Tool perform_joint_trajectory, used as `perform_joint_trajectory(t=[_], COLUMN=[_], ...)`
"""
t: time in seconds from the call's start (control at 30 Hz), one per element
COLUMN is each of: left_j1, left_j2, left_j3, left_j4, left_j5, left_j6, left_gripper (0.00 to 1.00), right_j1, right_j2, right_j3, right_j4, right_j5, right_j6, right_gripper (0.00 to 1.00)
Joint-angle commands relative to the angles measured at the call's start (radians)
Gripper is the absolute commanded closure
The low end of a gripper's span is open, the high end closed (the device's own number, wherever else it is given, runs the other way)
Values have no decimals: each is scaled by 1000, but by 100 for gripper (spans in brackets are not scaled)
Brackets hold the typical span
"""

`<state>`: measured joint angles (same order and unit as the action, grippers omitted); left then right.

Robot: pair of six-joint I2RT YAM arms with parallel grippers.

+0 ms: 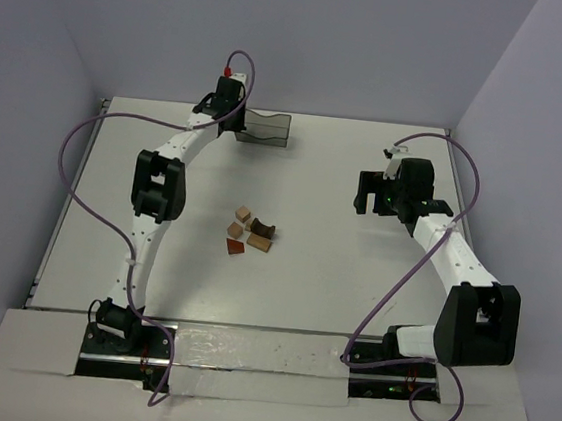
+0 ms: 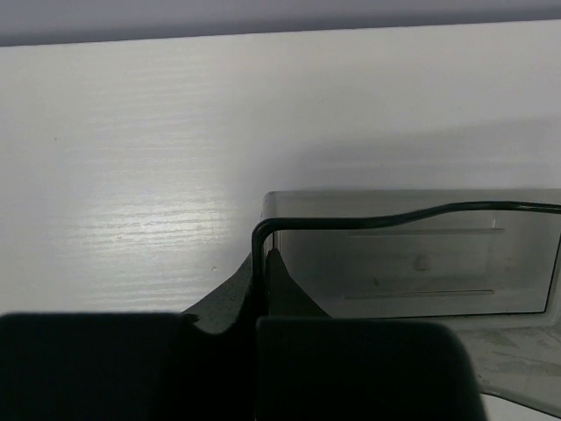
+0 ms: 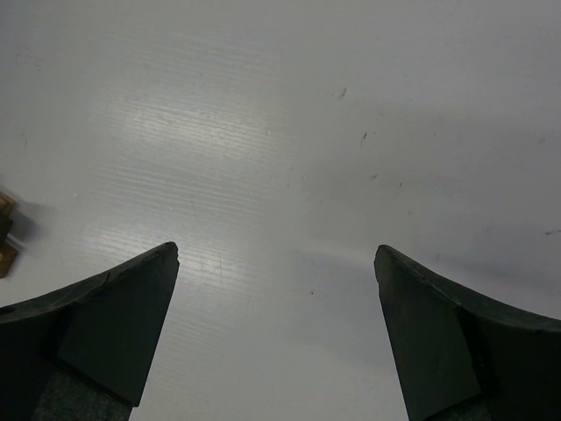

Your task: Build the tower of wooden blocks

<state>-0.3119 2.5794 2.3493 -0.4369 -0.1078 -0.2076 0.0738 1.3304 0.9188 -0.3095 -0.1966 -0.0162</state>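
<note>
Left gripper (image 2: 259, 267): pinched on the end wall of the dark bin (image 2: 412, 272), one fingertip inside, one outside, both pressed against the wall in the wrist view. Sits at the far edge of the table (image 1: 334, 276), arm stretched well forward. Right gripper (image 3: 276, 250): spread wide, nothing between the fingers, only bare tabletop below. Hangs over the right half of the table, well apart from everything else. Wood blocks (image 1: 249, 232): loose cluster near the table's middle, flat on the surface, unstacked. Reads as tan cubes (image 1: 245, 213) on the far-left side, reddish-brown wedge (image 1: 236, 247) nearest the bases, dark brown arch (image 1: 263, 230) on the right, tan bar (image 1: 258, 242) just beside it. Probably five pieces, but too small from above to be sure. Lies between the two arms, closer to the left forearm, well apart from both grippers and from the bin. Shows only as a tan sliver at the left edge of the right wrist view.
</note>
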Motion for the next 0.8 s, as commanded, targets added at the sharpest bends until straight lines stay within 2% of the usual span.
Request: perform_joint_trajectory(t=[0.0, 0.23, 0.47, 0.67, 0.73, 0.77], left_j1=[4, 5, 8, 14, 14, 14], left_j2=[11, 27, 47, 51, 50, 49], left_j3=[61, 57, 60, 59, 59, 60], left_j4=[81, 89, 96, 95, 95, 94], left_j5=[-8, -18, -27, -24, -24, -24], left_j6=[-21, -34, -39, -50, -50, -50], left_gripper=[98, 94, 80, 77, 73, 67], right_j1=[-8, -8, -8, -8, -8, -8], right_j2=[4, 15, 28, 32, 32, 31], right_j3=[50, 56, 61, 63, 64, 63], right_j4=[2, -1, -2, -3, -5, -5], right_j5=[-6, -12, -11, -12, -12, -12], right_j6=[1, 2, 3, 4, 4, 4], right_gripper=[0, 0, 0, 0, 0, 0])
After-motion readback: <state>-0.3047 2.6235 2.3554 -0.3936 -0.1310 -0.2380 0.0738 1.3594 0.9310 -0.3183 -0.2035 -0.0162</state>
